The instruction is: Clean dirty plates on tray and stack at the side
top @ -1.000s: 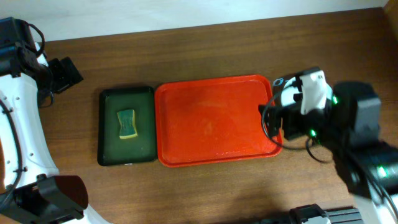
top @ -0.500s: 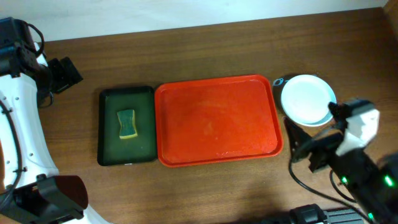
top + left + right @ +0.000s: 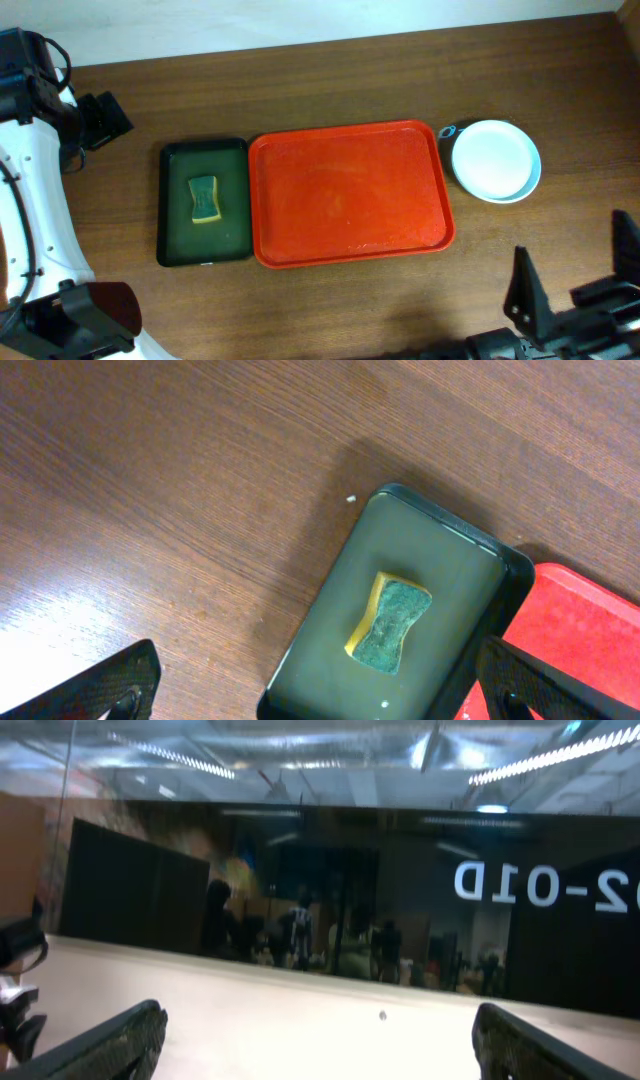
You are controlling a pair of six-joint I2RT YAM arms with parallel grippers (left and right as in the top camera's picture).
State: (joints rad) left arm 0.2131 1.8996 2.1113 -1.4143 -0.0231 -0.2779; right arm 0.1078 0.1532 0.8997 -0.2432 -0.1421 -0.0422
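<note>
The red-orange tray (image 3: 350, 195) lies mid-table with nothing on it; its corner shows in the left wrist view (image 3: 590, 630). A white plate with a pale blue rim (image 3: 495, 160) sits on the wood just right of the tray; I cannot tell how many plates lie under it. My right gripper (image 3: 570, 300) is at the front right edge, well clear of the plate; its wrist view (image 3: 320, 1045) shows the fingers spread and empty, facing the room. My left gripper (image 3: 320, 685) is open and empty, high up, left of the dark green tray's far end.
A dark green tray (image 3: 205, 200) with a yellow-green sponge (image 3: 204, 198) lies against the red tray's left side, also in the left wrist view (image 3: 390, 622). A small dark object (image 3: 447, 130) peeks from behind the plate. The left arm (image 3: 98, 118) stands at the far left.
My right arm has drawn back from the plate beside the tray to the front right edge, uncovering the plate. The left arm, trays and sponge have not moved.
</note>
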